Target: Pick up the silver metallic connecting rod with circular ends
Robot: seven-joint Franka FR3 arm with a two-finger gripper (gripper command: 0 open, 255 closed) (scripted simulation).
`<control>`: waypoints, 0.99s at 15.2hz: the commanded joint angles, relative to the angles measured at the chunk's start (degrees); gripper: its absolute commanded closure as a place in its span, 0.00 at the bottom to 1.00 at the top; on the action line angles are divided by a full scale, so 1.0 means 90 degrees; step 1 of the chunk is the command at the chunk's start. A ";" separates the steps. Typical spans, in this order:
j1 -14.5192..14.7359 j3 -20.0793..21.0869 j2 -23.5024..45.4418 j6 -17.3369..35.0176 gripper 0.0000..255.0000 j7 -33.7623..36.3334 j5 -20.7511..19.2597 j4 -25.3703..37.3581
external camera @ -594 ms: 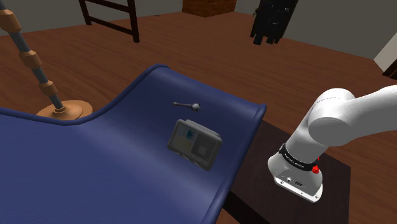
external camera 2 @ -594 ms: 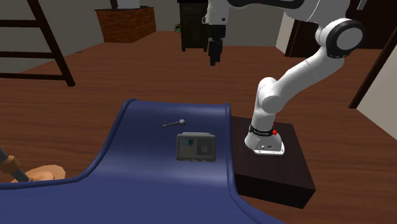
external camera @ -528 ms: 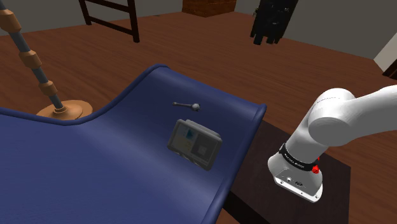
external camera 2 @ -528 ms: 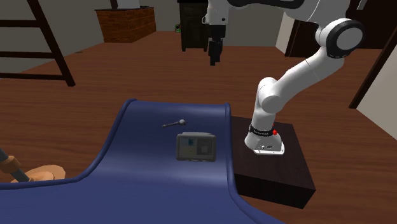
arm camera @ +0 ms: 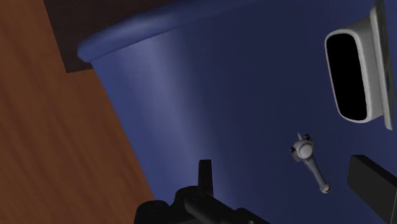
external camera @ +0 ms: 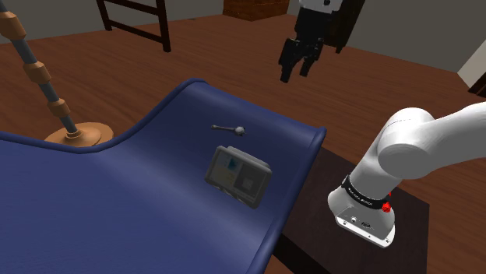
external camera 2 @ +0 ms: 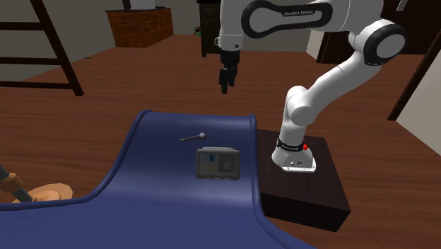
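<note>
One shift since half-second back: claw (external camera: 296, 75) is dropping and sliding leftward in upper part of shoulder view, nearing rod. Fingers are standing wide apart, gripping nothing. Silver rod (external camera: 230, 128) is lying flat at frame centre on blue curved surface (external camera: 117, 202), just above grey screen device (external camera: 237, 177). Approach likely getting underway; claw is hanging well above rod.

Looks down on a dark blue sheet (arm camera: 210, 95) with a rounded rim, brown wooden floor (arm camera: 44, 140) beyond it. Hangs above with gripper (arm camera: 285, 173) spread, black fingers (arm camera: 204, 173) well apart, touching nothing. Catches a small grey rod (arm camera: 310, 163) lying flat on the blue between them, nearer one finger, larger round end away from the gripper. Finds, past the rod, a grey box (arm camera: 375, 70) with a black face, apart from it.
</note>
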 commanded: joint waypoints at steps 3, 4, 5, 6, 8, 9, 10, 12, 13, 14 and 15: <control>0.0025 0.0595 0.0377 0.0966 0.00 0.0481 0.0036 -0.0366; 0.0019 0.0749 0.0506 0.1210 0.00 0.0608 0.0032 -0.0435; 0.0009 0.0904 0.0648 0.1454 0.00 0.0740 0.0019 -0.0493; -0.0007 0.1060 0.0803 0.1698 0.00 0.0878 -0.0003 -0.0540; -0.0064 0.1381 0.1151 0.2183 0.00 0.1172 -0.0082 -0.0601; -0.0105 0.1545 0.1343 0.2423 0.00 0.1332 -0.0143 -0.0615; -0.0156 0.1711 0.1547 0.2659 0.00 0.1502 -0.0220 -0.0618; -0.0296 0.2060 0.1986 0.3116 0.00 0.1876 -0.0432 -0.0588; -0.0383 0.2238 0.2222 0.3335 0.00 0.2085 -0.0575 -0.0556; -0.0483 0.2421 0.2469 0.3544 0.00 0.2313 -0.0746 -0.0512; -0.0503 0.2457 0.2521 0.3586 0.00 0.2363 -0.0786 -0.0502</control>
